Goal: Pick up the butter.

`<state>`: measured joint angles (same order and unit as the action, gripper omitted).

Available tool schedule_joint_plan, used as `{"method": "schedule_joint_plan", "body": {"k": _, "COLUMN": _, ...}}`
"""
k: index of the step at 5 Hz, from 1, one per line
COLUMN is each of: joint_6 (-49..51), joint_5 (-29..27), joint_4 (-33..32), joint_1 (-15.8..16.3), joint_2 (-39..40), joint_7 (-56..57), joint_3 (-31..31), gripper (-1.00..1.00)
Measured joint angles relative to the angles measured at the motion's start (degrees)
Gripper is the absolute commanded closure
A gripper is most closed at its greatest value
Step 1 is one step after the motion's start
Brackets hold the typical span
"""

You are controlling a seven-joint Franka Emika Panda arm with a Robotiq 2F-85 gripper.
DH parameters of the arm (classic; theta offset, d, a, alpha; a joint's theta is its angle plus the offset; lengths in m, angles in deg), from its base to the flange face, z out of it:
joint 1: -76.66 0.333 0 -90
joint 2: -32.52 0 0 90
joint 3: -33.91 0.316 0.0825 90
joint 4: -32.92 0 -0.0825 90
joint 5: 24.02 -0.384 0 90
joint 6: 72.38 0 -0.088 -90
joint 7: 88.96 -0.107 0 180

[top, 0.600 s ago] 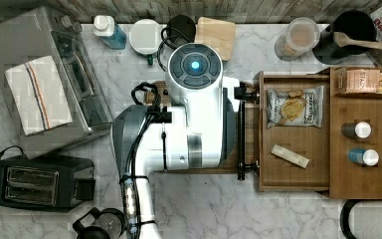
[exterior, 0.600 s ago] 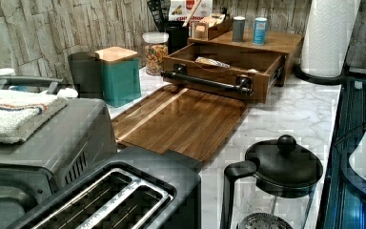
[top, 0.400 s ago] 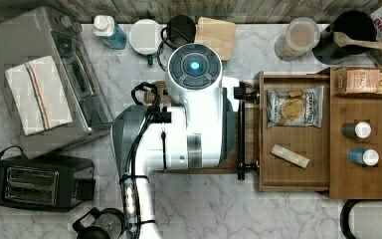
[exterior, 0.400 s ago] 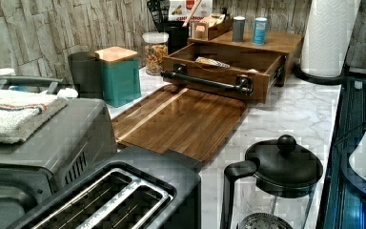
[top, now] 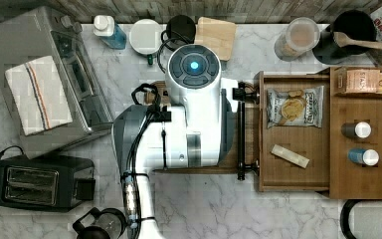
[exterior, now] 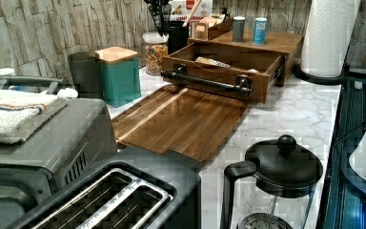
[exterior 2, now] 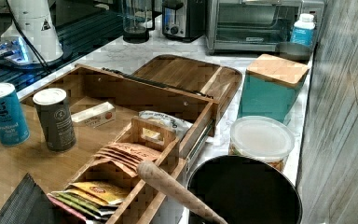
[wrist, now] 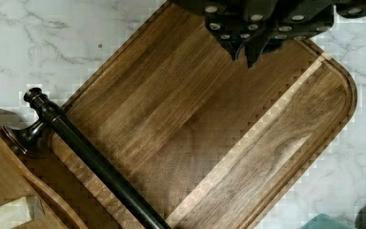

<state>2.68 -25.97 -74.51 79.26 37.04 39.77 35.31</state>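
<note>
The butter (top: 290,156) lies in the open drawer (top: 289,185), near its front edge in the top view, apart from the snack bag (top: 294,106). The right view shows printing on the butter's side. In the wrist view, the gripper (wrist: 244,46) hangs over the cutting board (wrist: 209,143), fingertips almost together, holding nothing.

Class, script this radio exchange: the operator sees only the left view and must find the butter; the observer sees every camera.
Operator: The drawer front blocks my left view. Is the butter inside?
Observer: Yes, the butter lies flat on the drawer floor.
Operator: Is it touching the snack bag?
Observer: No, the snack bag lies apart, with bare wood between them.
Operator: Where is the end effector?
Observer: The end effector hangs over the cutting board, not over the drawer.
</note>
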Motion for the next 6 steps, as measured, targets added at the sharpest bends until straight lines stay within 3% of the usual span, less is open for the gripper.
{"method": "schedule_joint_plan", "body": {"k": 2, "joint_6": -0.1, "joint_5": 2.4, "joint_4": -1.1, "joint_1": -0.8, "joint_2": 0.3, "joint_7": -0.8, "joint_3": -0.2, "gripper": 1.00}}
{"method": "schedule_joint_plan", "body": {"k": 4, "joint_6": -3.9, "joint_5": 2.4, "joint_4": -2.5, "joint_1": -2.6, "joint_2": 0.0, "joint_7": -0.8, "joint_3": -5.3, "gripper": 1.00}}
{"method": "schedule_joint_plan", "body": {"k": 5, "joint_6": -9.3, "joint_5": 6.9, "joint_4": -3.5, "joint_1": -4.9, "joint_2": -0.4, "joint_7": -8.5, "joint_3": -8.0, "gripper": 1.00}}
{"method": "schedule_joint_plan", "body": {"k": 6, "joint_6": -14.4, "joint_5": 8.1, "joint_4": -6.3, "joint_1": -8.3, "joint_2": -1.9, "joint_7": -22.9, "joint_3": -9.9, "gripper": -0.10}}
